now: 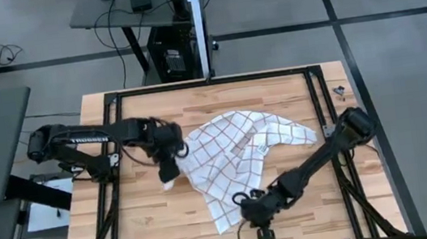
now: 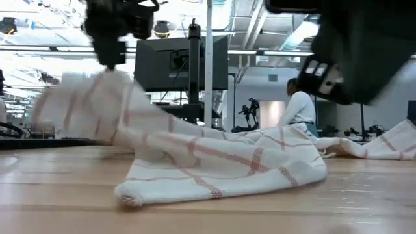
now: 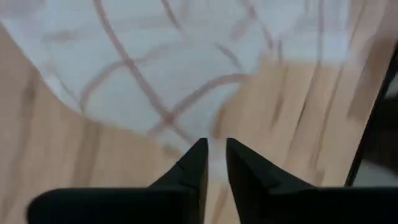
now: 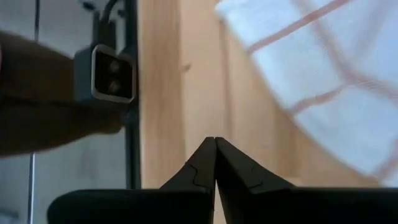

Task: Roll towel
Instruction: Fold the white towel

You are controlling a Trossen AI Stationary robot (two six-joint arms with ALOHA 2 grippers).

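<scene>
The white towel (image 1: 234, 154) with red-brown grid lines lies crumpled across the middle of the wooden table. Its right end lies toward the table's right side (image 1: 297, 134), and a folded near corner rests on the wood (image 2: 130, 194). My left gripper (image 1: 172, 169) is shut on the towel's left part, which rises off the table to it in the low view (image 2: 84, 97). My right gripper (image 1: 249, 210) is shut and empty above the table near its near edge, beside the towel's near corner. The towel lies off to one side in the right wrist view (image 4: 336, 81). My left gripper pinches the towel's left edge (image 3: 216, 146) between its two fingers, coming from above. That part is lifted clear and hangs below the fingers (image 2: 112, 68). The cloth slopes down from there to the rest of the towel, which lies on the table. One layer or several, I cannot tell.
A black frame rail (image 1: 323, 114) runs around the table. The low camera (image 4: 112, 74) sits at the near edge, close to my right gripper. A small dark item (image 1: 339, 89) lies at the far right. Bare wood shows at the near left (image 1: 153, 225). A person (image 2: 300, 107) sits in the room behind.
</scene>
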